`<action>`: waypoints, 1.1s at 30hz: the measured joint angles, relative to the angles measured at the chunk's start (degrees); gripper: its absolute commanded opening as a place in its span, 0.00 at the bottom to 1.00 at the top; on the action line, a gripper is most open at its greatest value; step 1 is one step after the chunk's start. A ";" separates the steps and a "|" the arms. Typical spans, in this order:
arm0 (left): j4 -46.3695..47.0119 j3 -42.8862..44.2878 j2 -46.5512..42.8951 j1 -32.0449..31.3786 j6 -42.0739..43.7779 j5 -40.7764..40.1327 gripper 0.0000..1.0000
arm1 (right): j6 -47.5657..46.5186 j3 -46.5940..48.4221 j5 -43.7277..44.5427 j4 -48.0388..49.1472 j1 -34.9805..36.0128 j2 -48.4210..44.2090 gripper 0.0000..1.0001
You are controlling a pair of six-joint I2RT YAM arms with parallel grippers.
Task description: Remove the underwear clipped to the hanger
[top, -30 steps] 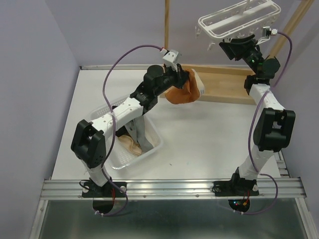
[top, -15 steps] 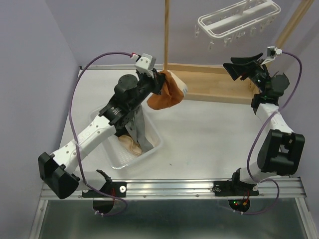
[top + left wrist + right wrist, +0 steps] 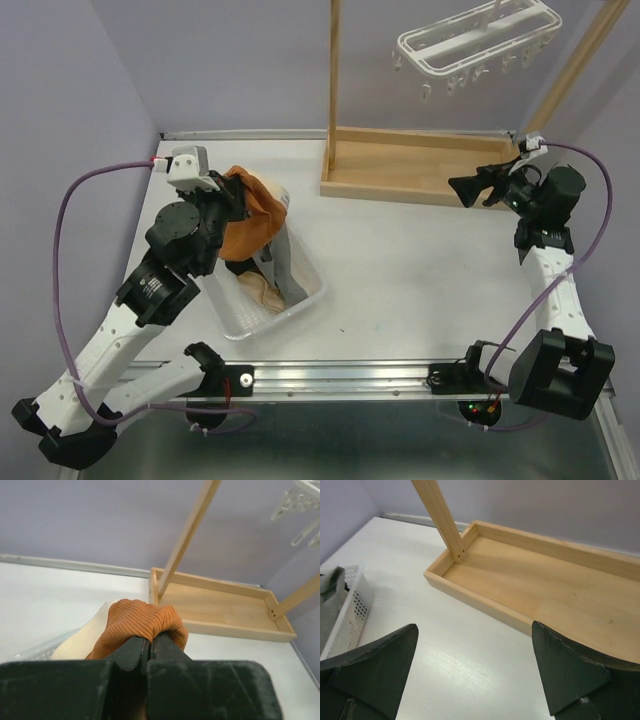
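- Overhead, the left gripper (image 3: pixel 230 186) sits in the left half of the frame, above the far end of the white basket (image 3: pixel 303 301).
- Its 2 fingers (image 3: pixel 131 651) are pressed together, pinching a fold of the rust-orange underwear (image 3: pixel 250 218), which droops from them toward the basket.
- Cream-beige underwear (image 3: pixel 258 291) and grey underwear (image 3: pixel 281 262) lie inside the basket.
- At the upper right, the hanger (image 3: pixel 478 41) hangs with its small clips dangling, well apart from both grippers.
- The right gripper (image 3: pixel 466 187) is at the right of the frame, its fingers spread wide and holding nothing, pointing left over the wooden stand base (image 3: pixel 420 172).
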 measured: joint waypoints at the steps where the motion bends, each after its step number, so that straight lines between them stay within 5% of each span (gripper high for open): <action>1: -1.64 0.00 -0.57 0.20 -1.05 -1.22 0.00 | -1.64 -0.13 0.63 -2.64 0.00 -0.11 1.00; 14: -14.25 -12.61 -5.16 3.85 -19.17 -6.34 0.00 | -7.52 -5.33 6.03 -15.96 0.00 -7.21 1.00; 24: -4.24 -33.44 2.40 19.98 -32.65 12.04 0.02 | -8.39 -5.38 8.79 -20.02 0.00 -10.71 1.00; 27: -4.09 -34.34 4.96 21.55 -34.91 14.43 0.26 | -8.41 -5.38 10.03 -20.94 0.00 -11.43 1.00; 28: -3.69 -34.34 5.64 21.75 -35.50 15.21 0.42 | -8.41 -5.38 10.36 -21.35 0.00 -11.65 1.00; 33: -2.91 -34.16 5.33 22.34 -36.30 16.61 0.72 | -8.66 -5.38 11.87 -22.86 0.00 -12.94 1.00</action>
